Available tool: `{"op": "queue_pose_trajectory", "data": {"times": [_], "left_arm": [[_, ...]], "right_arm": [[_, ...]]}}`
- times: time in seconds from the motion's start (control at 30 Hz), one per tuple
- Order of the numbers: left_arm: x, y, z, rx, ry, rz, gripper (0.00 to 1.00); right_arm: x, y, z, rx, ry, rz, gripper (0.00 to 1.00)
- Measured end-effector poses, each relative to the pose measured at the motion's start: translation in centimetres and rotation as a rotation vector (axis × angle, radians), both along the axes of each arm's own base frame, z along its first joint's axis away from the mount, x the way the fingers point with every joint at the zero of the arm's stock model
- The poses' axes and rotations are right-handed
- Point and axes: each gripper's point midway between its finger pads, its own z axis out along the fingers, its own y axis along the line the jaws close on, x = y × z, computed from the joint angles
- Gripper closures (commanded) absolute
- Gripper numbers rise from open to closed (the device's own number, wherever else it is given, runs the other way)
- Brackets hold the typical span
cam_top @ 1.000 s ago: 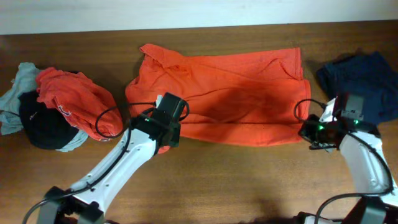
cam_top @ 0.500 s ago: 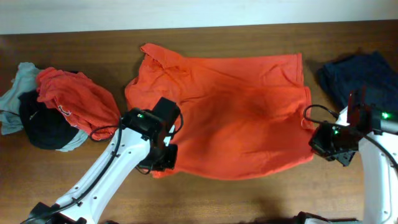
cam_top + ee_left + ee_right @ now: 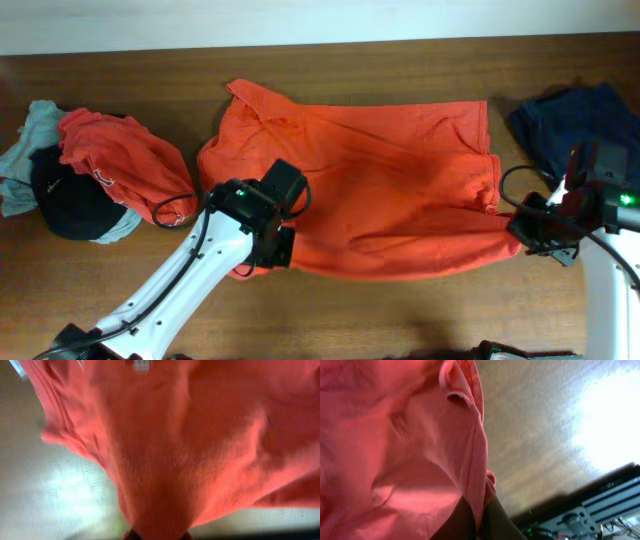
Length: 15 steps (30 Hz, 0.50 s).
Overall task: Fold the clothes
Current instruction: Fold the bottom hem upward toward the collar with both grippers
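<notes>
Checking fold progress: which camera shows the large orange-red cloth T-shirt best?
The overhead view: it shows most of the orange-red T-shirt spread on the wooden table. Each wrist view shows only a close, blurry patch of cloth.

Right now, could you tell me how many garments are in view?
5: orange T-shirt centre; navy garment right; red cloth, black cloth, grey cloth piled left; others may hide there.

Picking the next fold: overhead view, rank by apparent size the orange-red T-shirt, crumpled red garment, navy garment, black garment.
1. Spread orange-red cloth T-shirt.
2. Crumpled red cloth garment and navy cloth garment: alike, navy partly hidden.
3. Black cloth garment, partly buried.
</notes>
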Motion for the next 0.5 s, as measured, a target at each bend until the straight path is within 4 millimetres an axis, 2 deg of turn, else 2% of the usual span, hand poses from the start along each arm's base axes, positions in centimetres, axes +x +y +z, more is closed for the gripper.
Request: {"op": "queue_pose_trajectory", "data": {"times": [0.03,0.1,0.27,0.5], "left_arm": [[1.2,-0.3,0.1,-0.004,-0.056,0.009,0.99],[2.1,-0.4,0.2,-0.004,-0.093,0.017,0.99],[4.0,-0.1,0.3,0.03,-0.176,0.029,0.99],[5.9,0.4,-2.5,0.134,-0.178,0.032,0.99]], "right_arm": [[0.9,-0.4,0.0,-0.013,-0.025,0.003,0.96],[1.9,-0.8,-0.3,-0.023,-0.041,0.006,0.96],[3.1,-1.2,-1.9,-0.02,-0.001,0.034,0.96],[4.4,-1.8,-5.1,-0.005,0.077,0.056,0.96]]}}
